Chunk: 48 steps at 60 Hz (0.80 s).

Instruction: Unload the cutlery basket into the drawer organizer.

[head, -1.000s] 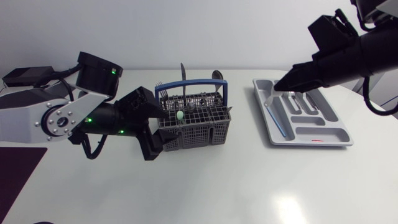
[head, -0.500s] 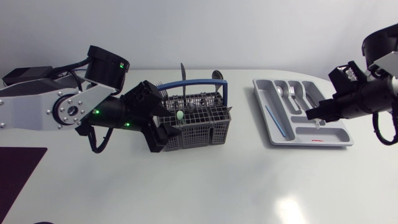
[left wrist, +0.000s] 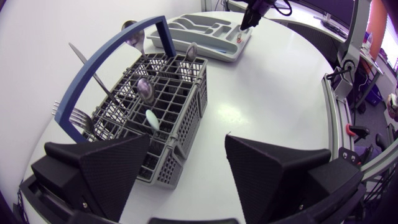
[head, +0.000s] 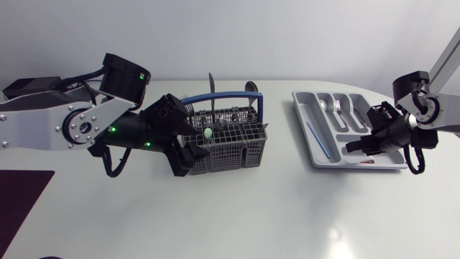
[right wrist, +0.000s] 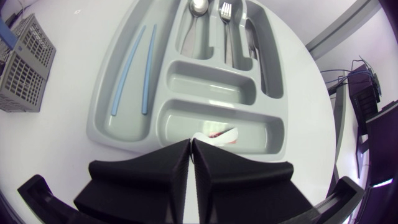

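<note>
The grey cutlery basket (head: 228, 142) with its blue handle (left wrist: 109, 68) stands mid-table, holding a knife (head: 211, 86), spoons (left wrist: 144, 89), a fork (left wrist: 78, 117) and a pale green-tipped piece (head: 208, 134). My left gripper (head: 188, 150) is open at the basket's left end; in the left wrist view (left wrist: 186, 180) the basket's near corner lies between the spread fingers. The grey drawer organizer (head: 316, 147) holds two blue sticks (right wrist: 134, 68), a spoon (right wrist: 199, 7), a fork (right wrist: 227, 12) and a knife (right wrist: 252, 37). My right gripper (head: 353, 146) is shut on a small white spoon, low over the organizer's near right part (right wrist: 191, 144).
A dark mat (head: 18, 201) lies at the table's front left corner. The rounded table edge (right wrist: 311, 93) runs close behind the organizer. Bare white tabletop (head: 287, 208) spreads in front of the basket and organizer.
My right arm swung from above the organizer's far end out to the right and down to its near right part. My left gripper edged closer to the basket, then held still.
</note>
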Motion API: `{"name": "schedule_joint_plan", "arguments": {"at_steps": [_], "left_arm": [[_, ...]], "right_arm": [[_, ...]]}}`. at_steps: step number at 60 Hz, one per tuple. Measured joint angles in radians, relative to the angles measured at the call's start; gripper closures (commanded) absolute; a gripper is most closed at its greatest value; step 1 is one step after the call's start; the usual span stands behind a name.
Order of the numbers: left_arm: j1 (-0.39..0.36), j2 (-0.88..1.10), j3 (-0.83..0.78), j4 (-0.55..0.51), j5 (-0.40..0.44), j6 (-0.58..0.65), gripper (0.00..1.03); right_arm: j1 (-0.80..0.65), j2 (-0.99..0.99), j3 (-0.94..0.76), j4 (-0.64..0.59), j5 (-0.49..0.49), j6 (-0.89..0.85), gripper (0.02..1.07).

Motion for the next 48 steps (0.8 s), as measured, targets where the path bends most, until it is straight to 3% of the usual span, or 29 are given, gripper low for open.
{"name": "schedule_joint_plan", "arguments": {"at_steps": [5,15,19,31,48], "left_arm": [[0.000,0.000,0.000,-0.003,0.000,-0.003,0.06],[0.000,0.000,0.016,-0.008,0.000,-0.010,0.06],[0.000,0.000,0.021,-0.008,0.000,-0.020,0.06],[0.000,0.004,0.047,-0.021,0.000,-0.057,0.06],[0.000,0.053,0.142,-0.045,-0.002,-0.153,0.07]], "right_arm": [[-0.013,0.021,0.000,0.027,0.016,-0.002,0.92],[-0.013,0.067,0.000,0.060,0.038,-0.003,0.37],[0.002,0.069,0.000,0.068,0.045,-0.001,0.23],[0.077,-0.040,-0.019,0.065,0.045,0.008,0.18],[0.171,-0.270,-0.020,-0.043,0.005,0.043,0.18]]}}
